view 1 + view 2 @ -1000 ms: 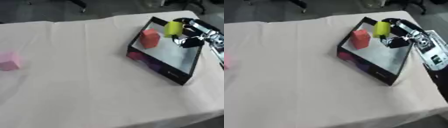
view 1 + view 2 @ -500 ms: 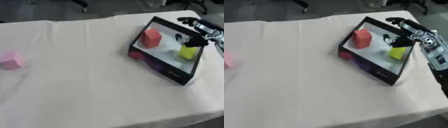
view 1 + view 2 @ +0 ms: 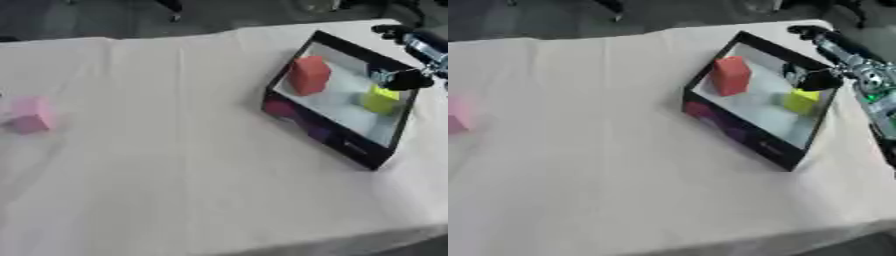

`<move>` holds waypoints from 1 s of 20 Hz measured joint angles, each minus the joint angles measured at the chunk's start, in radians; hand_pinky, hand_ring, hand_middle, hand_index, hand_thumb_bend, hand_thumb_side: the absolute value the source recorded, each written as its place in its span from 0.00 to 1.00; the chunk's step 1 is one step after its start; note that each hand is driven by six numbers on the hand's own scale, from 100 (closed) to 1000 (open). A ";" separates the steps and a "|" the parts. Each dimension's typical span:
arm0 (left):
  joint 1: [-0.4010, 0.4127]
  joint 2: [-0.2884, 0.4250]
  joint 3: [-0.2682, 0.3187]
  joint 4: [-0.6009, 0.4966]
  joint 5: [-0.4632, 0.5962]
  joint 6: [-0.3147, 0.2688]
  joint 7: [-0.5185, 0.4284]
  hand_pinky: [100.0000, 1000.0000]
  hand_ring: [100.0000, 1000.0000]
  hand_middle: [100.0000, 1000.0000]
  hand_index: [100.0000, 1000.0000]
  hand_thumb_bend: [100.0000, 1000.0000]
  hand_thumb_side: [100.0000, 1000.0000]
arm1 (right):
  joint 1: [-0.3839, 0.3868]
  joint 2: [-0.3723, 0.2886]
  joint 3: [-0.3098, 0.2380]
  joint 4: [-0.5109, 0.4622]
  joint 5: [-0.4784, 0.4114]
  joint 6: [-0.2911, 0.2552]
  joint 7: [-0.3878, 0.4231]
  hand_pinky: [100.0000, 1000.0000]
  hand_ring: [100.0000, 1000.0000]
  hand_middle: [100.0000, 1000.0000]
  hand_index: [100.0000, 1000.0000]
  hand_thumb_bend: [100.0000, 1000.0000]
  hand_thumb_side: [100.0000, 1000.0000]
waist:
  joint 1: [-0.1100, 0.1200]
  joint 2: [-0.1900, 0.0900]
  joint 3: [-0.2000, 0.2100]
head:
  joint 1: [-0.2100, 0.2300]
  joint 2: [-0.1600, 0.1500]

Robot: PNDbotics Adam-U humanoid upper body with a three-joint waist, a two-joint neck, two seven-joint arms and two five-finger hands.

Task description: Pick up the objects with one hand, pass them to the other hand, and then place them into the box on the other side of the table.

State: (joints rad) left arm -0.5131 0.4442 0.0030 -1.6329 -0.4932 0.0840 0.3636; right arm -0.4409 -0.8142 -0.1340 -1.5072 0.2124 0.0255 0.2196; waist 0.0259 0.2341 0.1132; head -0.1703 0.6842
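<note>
A black box (image 3: 737,131) with a pale floor lies at the right of the table. Inside it stand a red block (image 3: 731,75) and a yellow block (image 3: 801,100). My right hand (image 3: 833,60) hovers over the box's far right edge, fingers spread and open, holding nothing, just above and right of the yellow block. A pink block (image 3: 31,114) rests on the cloth at the far left. My left hand is out of view.
A cream cloth (image 3: 175,175) covers the table, with creases running across it. The table's front edge cuts across the lower right corner. Dark floor and chair legs show beyond the far edge.
The yellow block left my right hand and dropped into the box, where it now rests. The hand is open and has hardly moved.
</note>
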 measured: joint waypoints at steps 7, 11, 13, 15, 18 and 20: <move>-0.125 0.113 -0.025 0.116 0.011 0.003 -0.269 0.73 0.70 0.71 0.88 0.79 0.19 | -0.017 0.000 0.002 -0.075 -0.268 0.062 -0.069 0.97 1.00 0.94 1.00 0.00 0.46 | 0.003 0.000 0.001 | 0.087 0.005; -0.208 0.182 -0.046 0.222 0.035 -0.067 -0.448 0.76 0.74 0.73 0.89 0.85 0.22 | -0.018 0.000 0.002 -0.087 -0.301 0.072 -0.093 0.97 1.00 0.93 1.00 0.00 0.46 | 0.003 0.000 -0.009 | 0.110 0.008; -0.258 0.210 -0.059 0.287 0.035 -0.101 -0.538 0.77 0.74 0.75 0.88 0.87 0.21 | -0.017 0.000 0.003 -0.095 -0.311 0.074 -0.100 0.97 1.00 0.93 1.00 0.00 0.46 | 0.004 0.000 -0.015 | 0.119 0.009; -0.316 0.230 -0.070 0.361 0.027 -0.129 -0.624 0.78 0.75 0.75 0.87 0.89 0.19 | -0.016 0.000 0.007 -0.104 -0.318 0.074 -0.103 0.97 1.00 0.92 0.99 0.00 0.46 | 0.005 -0.001 -0.020 | 0.128 0.009; -0.401 0.252 -0.083 0.487 -0.012 -0.167 -0.737 0.81 0.78 0.76 0.88 0.92 0.18 | -0.016 0.001 0.013 -0.123 -0.331 0.071 -0.105 0.97 1.00 0.92 0.99 0.00 0.46 | 0.006 -0.002 -0.027 | 0.143 0.010; -0.449 0.259 -0.087 0.575 -0.058 -0.193 -0.815 0.83 0.79 0.76 0.87 0.93 0.16 | -0.016 0.001 0.016 -0.133 -0.336 0.070 -0.106 0.97 1.00 0.92 0.99 0.00 0.46 | 0.006 -0.002 -0.034 | 0.155 0.012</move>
State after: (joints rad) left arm -0.9622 0.7029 -0.0840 -1.0581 -0.5511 -0.1090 -0.4515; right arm -0.4568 -0.8130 -0.1185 -1.6401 -0.1240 0.0958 0.1139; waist 0.0323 0.2320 0.0791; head -0.0155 0.6957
